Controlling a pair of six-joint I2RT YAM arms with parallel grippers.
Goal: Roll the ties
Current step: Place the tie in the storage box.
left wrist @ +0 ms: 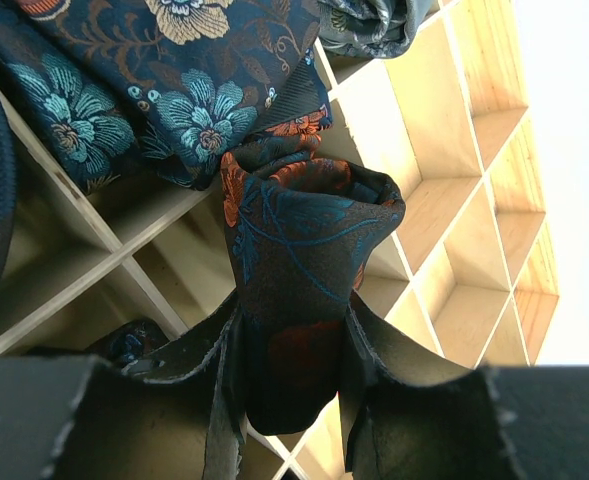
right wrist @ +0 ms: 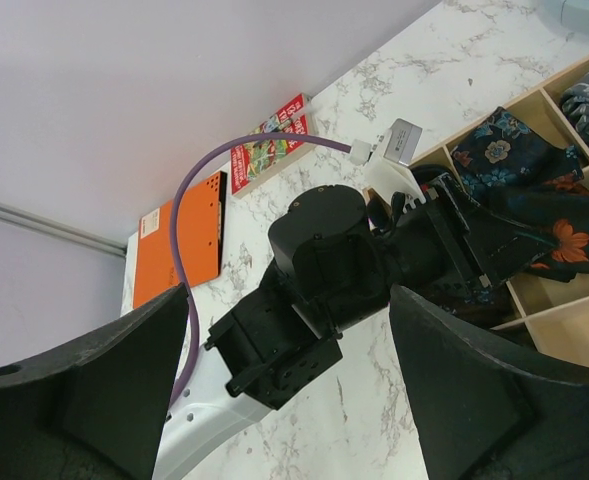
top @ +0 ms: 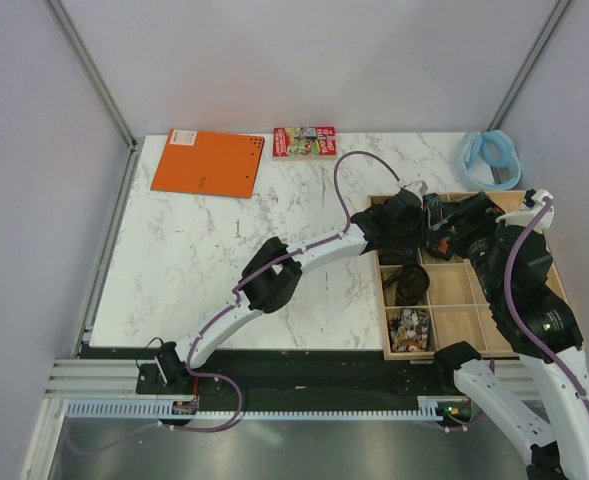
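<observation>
My left gripper [left wrist: 289, 335] is shut on a coiled tie [left wrist: 309, 250], black with orange-red flowers, and holds it upright above the compartments of a wooden divided tray [left wrist: 444, 200]. In the top view this gripper [top: 406, 215] sits over the tray's far left corner. Behind the coil lies a dark blue tie with teal flowers [left wrist: 124, 90], and a grey tie [left wrist: 369, 20] shows at the top edge. My right gripper [right wrist: 289, 300] is open and holds nothing; it hovers over the tray [top: 454, 352] and faces the left arm. A black coil and a patterned bundle rest in near-left compartments.
A flat orange notebook [top: 207, 163] and a red book [top: 304, 142] lie at the back of the marble table. A pale blue ring [top: 490, 155] sits at the back right, beyond the tray. The left arm [top: 274, 275] stretches diagonally across the table's middle.
</observation>
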